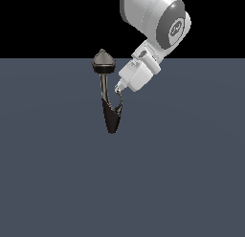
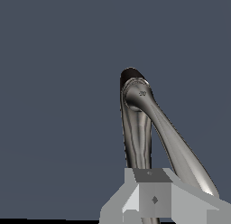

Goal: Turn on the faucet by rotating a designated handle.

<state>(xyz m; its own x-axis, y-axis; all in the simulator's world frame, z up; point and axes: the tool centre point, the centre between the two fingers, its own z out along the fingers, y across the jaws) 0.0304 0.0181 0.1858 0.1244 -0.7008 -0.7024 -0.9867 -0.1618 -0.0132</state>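
Note:
In the exterior view the faucet (image 1: 102,85) stands upright, with a grey cone cap, a black band, a thin stem and a dark pointed body below. The handle (image 1: 119,103) is a thin curved sliver on the side of the body towards the exterior view's right. My gripper (image 1: 117,90) comes down from the upper right, and its tip rests against the handle's upper end. In the wrist view the faucet (image 2: 135,137) and the long tapering handle (image 2: 178,144) rise just beyond my gripper (image 2: 151,175). Its fingers (image 2: 189,205) look pressed together with no gap and nothing between them.
The faucet stands on a flat dark blue-grey floor (image 1: 182,174) that spreads in every direction. The white arm (image 1: 158,21) hangs above, to the exterior view's right of the faucet. Nothing else shows.

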